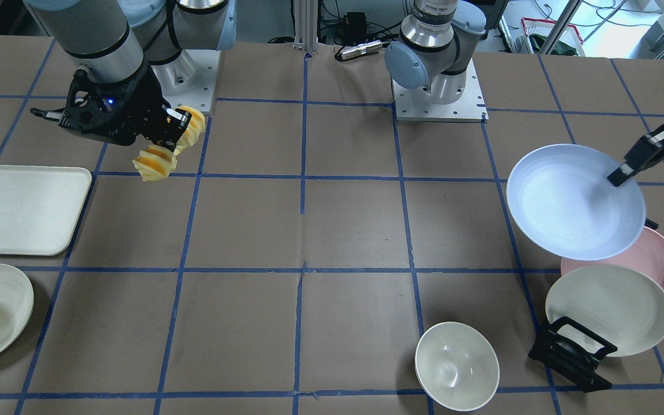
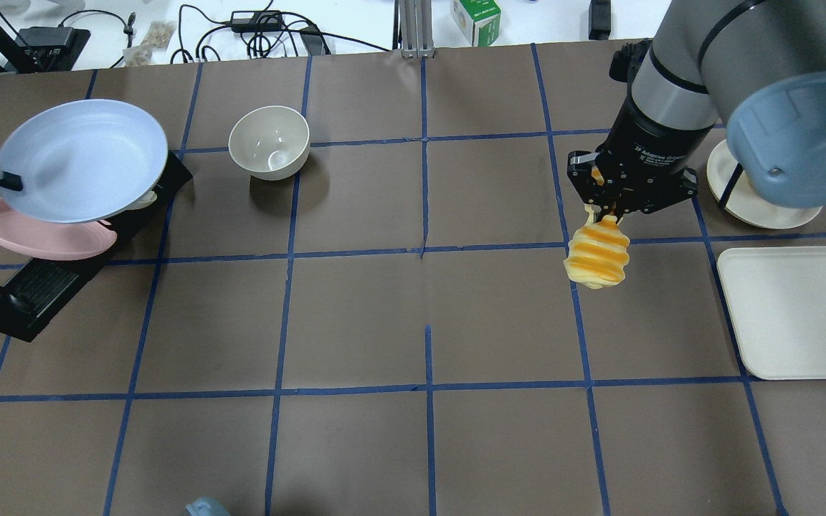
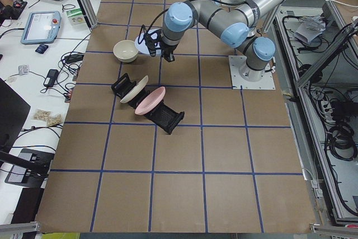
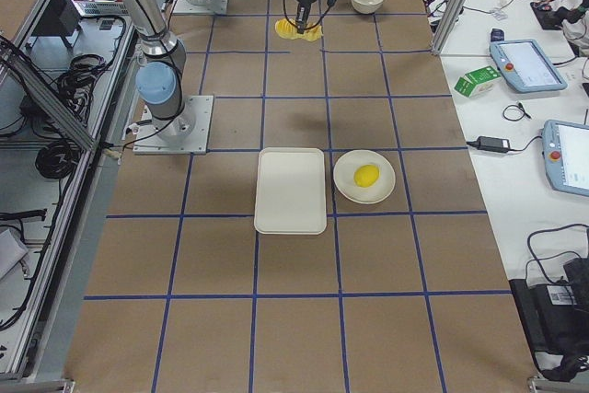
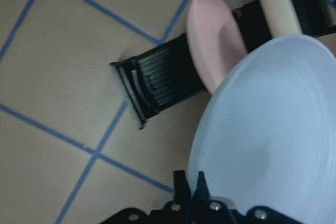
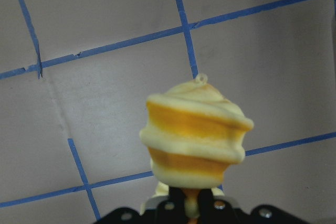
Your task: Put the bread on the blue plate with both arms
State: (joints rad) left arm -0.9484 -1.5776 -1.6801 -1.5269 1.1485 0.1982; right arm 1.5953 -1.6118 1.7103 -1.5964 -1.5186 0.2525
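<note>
At the left end of the overhead view, the left pincer (image 2: 10, 183) is pinched on the rim of the blue plate (image 2: 83, 161). I read the plate as held up off the black rack (image 2: 33, 290), where the pink plate (image 2: 33, 240) stands on edge. The left wrist view shows the fingers closed over the plate's near rim, its hollow facing upward. Further right, a cream bowl (image 2: 269, 142) sits alone on the surface (image 2: 427, 315). Beyond the centre line, the right pincer (image 2: 610, 208) points down and is clamped on the bread (image 2: 597, 254). The grip is partway along the loaf, so the striped bulk sticks out sideways from the fingertips and a shorter stub pokes out behind. The bread's long axis therefore lies roughly level, in the air over bare surface, just left of the cream tray (image 2: 800, 315). What matters for me is that the bread lies well to the right of the plate, with the whole middle of the surface between them. Each arm already carries its own piece, so I judge the coming move to be bringing them together, with the loaf lowered lengthwise across the plate's hollow.
</note>
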